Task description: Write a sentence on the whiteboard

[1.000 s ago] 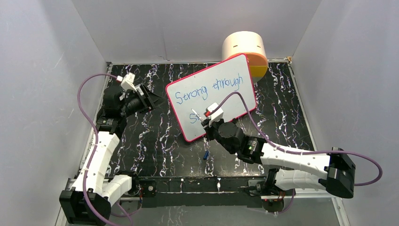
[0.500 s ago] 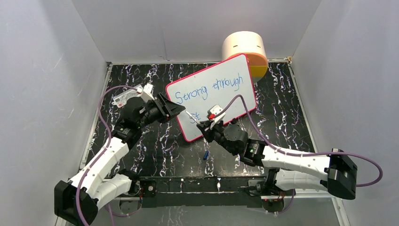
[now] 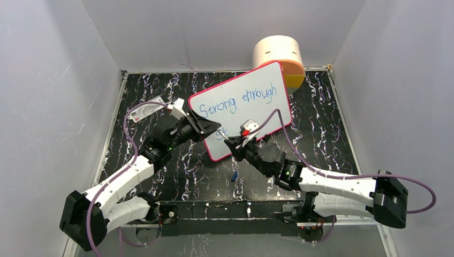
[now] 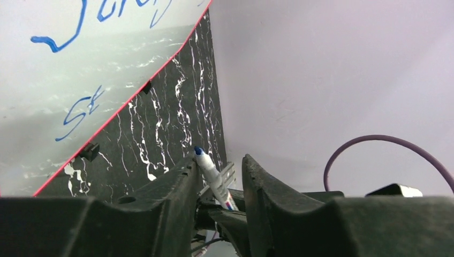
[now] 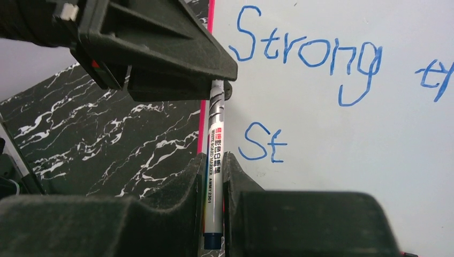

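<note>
The whiteboard, pink-framed, lies tilted on the black marbled table. On it the sentence reads "Strong through", with "St" on a second line. My right gripper is shut on a white marker and holds it over the board's lower left edge. My left gripper has come in from the left and stands open around the marker's blue tip. The tip rests against one finger, with a gap to the other. In the top view the two grippers meet at the marker.
A cream and orange cylinder stands behind the board's far corner. A small blue cap lies on the table near the right arm. A small packet lies at the left. Grey walls close in on three sides.
My left arm has swung right from the table's left side to the marker tip, and its jaws have narrowed. My right gripper has shifted slightly toward me with the marker.
</note>
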`<action>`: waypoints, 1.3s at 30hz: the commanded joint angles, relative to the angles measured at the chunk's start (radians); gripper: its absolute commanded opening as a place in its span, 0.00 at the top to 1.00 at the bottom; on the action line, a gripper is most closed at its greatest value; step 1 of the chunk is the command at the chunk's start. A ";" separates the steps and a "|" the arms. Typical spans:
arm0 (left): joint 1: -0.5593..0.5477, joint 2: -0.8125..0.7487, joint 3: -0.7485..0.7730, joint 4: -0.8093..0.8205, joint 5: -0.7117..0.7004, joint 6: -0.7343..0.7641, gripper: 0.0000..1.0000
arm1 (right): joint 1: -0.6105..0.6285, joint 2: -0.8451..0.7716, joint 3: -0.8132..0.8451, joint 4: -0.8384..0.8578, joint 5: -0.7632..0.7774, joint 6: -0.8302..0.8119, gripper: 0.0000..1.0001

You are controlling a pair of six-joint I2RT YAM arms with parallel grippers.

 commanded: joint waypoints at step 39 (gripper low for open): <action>-0.062 0.007 -0.120 0.283 -0.090 -0.417 1.00 | -0.058 -0.045 -0.135 0.446 -0.010 0.253 0.44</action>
